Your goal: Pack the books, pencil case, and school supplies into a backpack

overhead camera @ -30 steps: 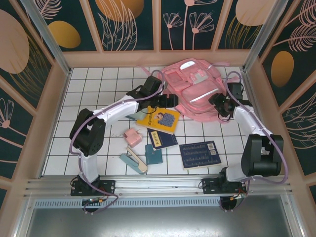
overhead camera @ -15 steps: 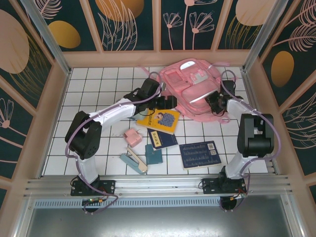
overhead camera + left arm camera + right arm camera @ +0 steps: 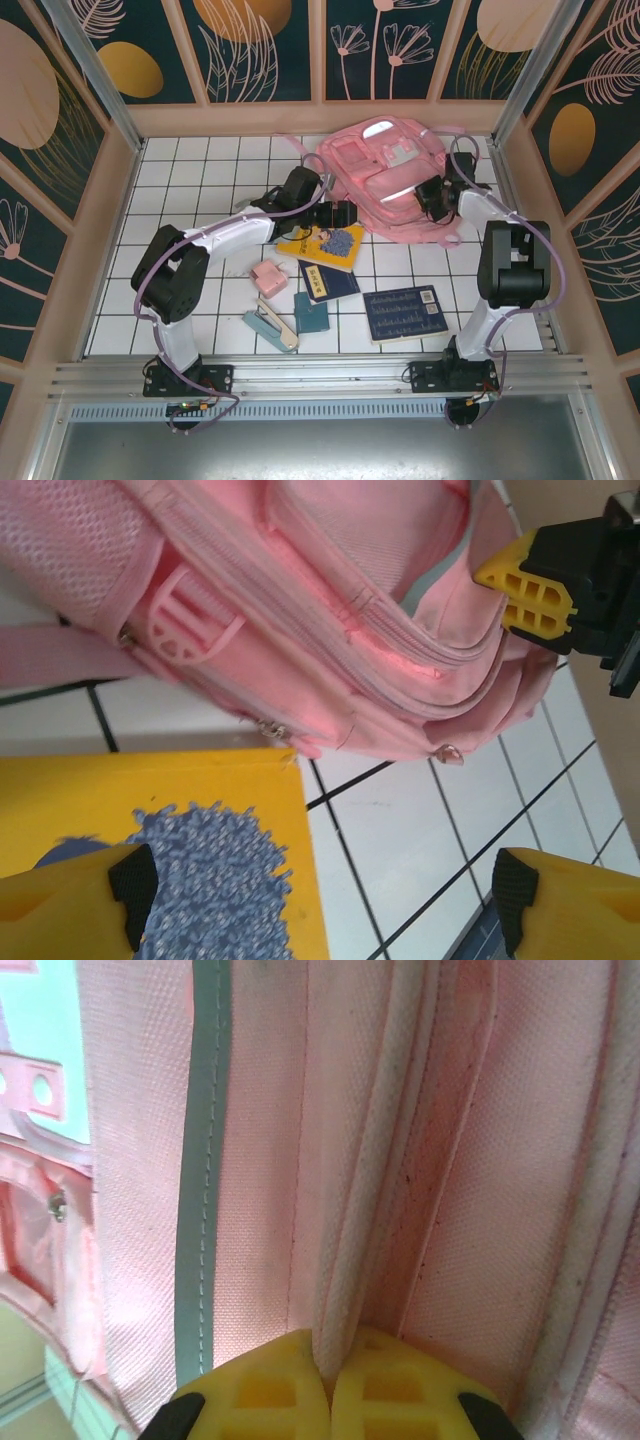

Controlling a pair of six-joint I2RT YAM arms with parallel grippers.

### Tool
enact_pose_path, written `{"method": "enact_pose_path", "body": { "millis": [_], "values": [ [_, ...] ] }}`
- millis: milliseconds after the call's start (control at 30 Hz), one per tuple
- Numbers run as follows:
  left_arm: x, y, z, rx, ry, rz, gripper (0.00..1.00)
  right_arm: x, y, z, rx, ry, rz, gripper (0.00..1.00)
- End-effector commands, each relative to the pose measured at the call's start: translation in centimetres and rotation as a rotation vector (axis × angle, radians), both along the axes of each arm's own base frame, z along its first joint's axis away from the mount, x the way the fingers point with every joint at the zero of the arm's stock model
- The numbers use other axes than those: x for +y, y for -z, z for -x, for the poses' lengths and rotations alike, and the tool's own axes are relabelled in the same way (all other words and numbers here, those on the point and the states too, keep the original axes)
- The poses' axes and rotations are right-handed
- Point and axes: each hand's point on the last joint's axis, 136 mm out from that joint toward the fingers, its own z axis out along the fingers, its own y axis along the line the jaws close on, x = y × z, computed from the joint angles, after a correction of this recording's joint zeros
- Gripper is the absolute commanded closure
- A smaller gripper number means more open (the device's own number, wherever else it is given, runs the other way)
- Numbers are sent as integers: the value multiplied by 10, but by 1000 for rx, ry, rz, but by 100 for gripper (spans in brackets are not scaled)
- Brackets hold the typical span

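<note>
The backpack [image 3: 385, 180] lies flat at the table's [image 3: 200, 190] 1 o'clock. The largest navy book [image 3: 403, 313] sits at its 6 o'clock. The yellow book [image 3: 322, 245] is just beside its 7 o'clock edge, with the smaller navy book [image 3: 328, 281] below. The right gripper [image 3: 432, 197], at the backpack's 3 o'clock, pinches a piped seam of the fabric between closed fingers [image 3: 270, 1392]. The left gripper [image 3: 345, 212] hangs spread wide and empty over the yellow book's far corner. The stapler [image 3: 270, 328], teal square [image 3: 311, 312] and pink piece [image 3: 267, 276] lie at that book's 7 o'clock.
</note>
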Motion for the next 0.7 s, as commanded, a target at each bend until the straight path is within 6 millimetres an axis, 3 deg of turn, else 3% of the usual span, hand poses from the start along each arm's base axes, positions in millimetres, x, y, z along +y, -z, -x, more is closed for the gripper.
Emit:
{"method": "enact_pose_path", "body": {
  "millis": [0,200,400,667],
  "values": [
    [-15,-10,-10,-39,25,85,15,10,-82,-37,-169,-10,-96,100],
    [-25,-15,-25,-76,57,113,23,17,-113,-40,-209,-12,-153,100],
    [-23,-5,-30,-91,73,96,31,23,-138,-45,-244,-23,-195,100],
    [-17,9,-32,-122,111,103,31,28,-171,-53,-289,-17,-242,100]
  ]
}}
